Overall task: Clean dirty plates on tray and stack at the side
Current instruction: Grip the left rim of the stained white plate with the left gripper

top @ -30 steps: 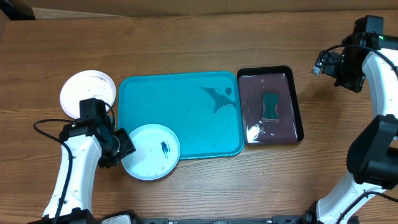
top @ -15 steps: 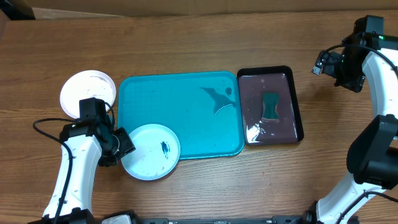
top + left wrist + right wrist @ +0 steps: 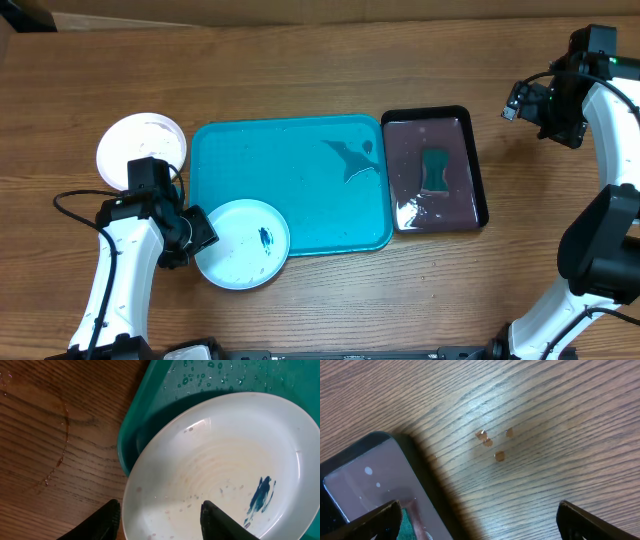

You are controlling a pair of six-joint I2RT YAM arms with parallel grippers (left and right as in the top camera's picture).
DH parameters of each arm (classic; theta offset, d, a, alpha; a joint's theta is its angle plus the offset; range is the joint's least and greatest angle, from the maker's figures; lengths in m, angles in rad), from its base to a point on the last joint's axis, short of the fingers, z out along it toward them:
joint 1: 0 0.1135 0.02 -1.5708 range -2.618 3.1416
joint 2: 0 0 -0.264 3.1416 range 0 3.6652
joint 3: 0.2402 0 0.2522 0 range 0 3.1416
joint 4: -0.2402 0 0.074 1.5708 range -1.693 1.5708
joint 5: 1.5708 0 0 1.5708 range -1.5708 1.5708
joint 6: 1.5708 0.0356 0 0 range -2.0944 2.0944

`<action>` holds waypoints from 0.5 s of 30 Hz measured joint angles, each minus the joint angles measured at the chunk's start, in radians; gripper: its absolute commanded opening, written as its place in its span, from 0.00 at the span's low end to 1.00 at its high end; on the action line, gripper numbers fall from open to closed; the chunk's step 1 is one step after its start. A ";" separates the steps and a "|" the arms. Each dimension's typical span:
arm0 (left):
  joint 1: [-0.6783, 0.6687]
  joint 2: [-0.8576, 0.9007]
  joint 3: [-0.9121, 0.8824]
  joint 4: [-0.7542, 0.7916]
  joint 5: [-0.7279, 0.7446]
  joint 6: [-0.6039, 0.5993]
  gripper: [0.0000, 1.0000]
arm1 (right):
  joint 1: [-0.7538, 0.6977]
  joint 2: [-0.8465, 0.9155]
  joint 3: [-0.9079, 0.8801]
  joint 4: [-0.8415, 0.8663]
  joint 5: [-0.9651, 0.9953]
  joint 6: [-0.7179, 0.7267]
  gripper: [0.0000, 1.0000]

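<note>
- Brown wooden table (image 3: pixel 300 70), grain running side to side.
- Far left, off the tray: white plate (image 3: pixel 141 148), flat on the wood, just beside the tray's left edge.
- Next, left gripper (image 3: pixel 200 232): fingers spread and released, astride the rim of the pale plate (image 3: pixel 245 245), one outside, one over the inside, not pinching.
- Pale plate: dark blue smear (image 3: pixel 261 495) inside, lying over the front-left corner of the turquoise tray (image 3: pixel 280 160), partly overhanging the table.
- Tray floor wet with droplets (image 3: pixel 210 367).
- Just right of it: black tray (image 3: pixel 425 112), holding a green sponge (image 3: pixel 435 170) and shallow water.
- Far right: right gripper (image 3: pixel 479 510), fingers wide apart, grasping nothing, above wood beside the black tray's corner, amber drops (image 3: pixel 492 445) below.
</note>
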 measured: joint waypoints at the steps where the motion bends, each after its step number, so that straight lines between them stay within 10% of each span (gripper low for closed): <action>1: 0.000 0.000 0.000 0.000 0.000 0.000 0.54 | 0.000 0.000 0.000 0.000 0.000 0.000 1.00; 15: 0.000 0.000 0.055 -0.076 0.000 0.000 0.55 | 0.000 0.000 0.000 0.000 0.000 0.000 1.00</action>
